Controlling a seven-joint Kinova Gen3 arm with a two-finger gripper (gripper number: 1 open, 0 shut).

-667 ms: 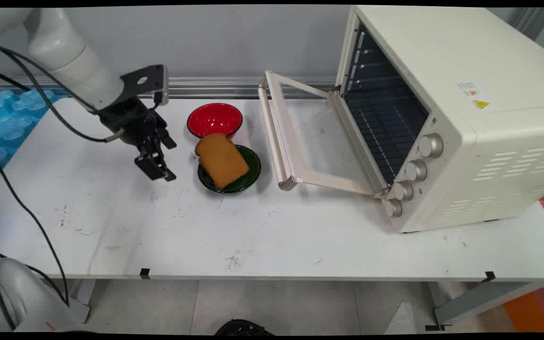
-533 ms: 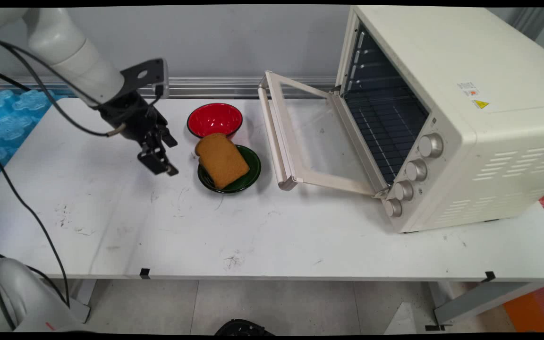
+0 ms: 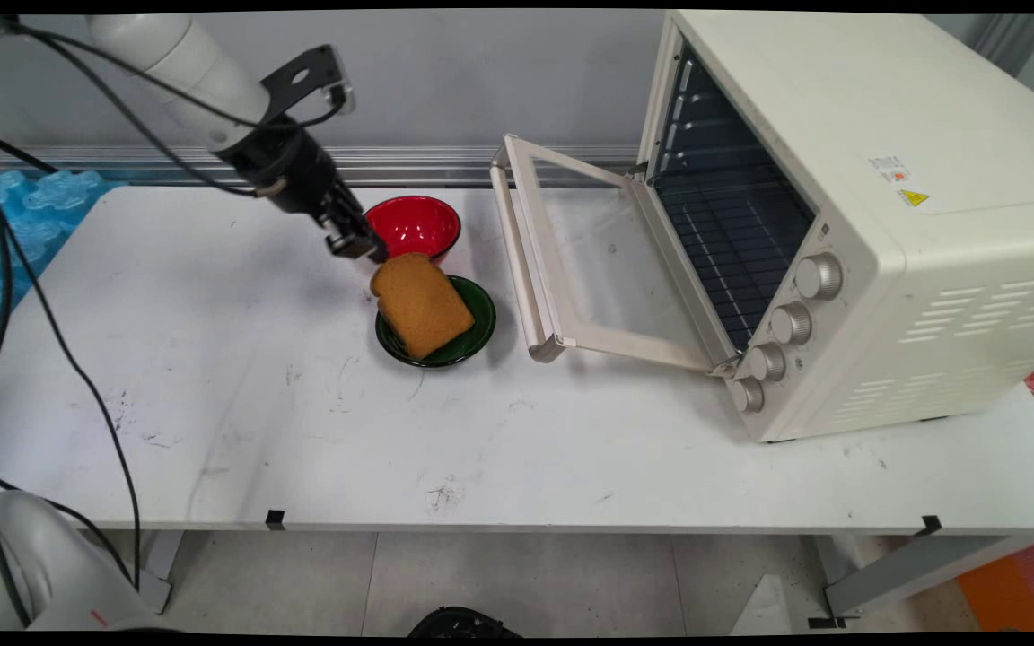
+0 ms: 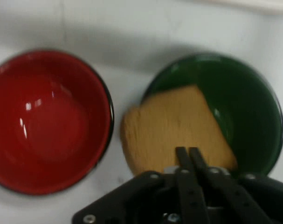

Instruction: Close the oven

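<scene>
The gripper (image 4: 188, 154) has its two fingers (image 4: 182, 161) pressed together, tips lying over the lower edge of the bread slice (image 4: 171, 128). The bread sits tilted in the green bowl (image 4: 246, 107), one corner sticking out over the rim toward the red bowl (image 4: 43, 121), which stands just beside it on the white table (image 4: 132, 28).

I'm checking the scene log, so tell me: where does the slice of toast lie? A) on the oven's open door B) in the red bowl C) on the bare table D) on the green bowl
D: the slice of toast rests across the green bowl, overhanging its rim, while the red bowl beside it holds nothing.
</scene>
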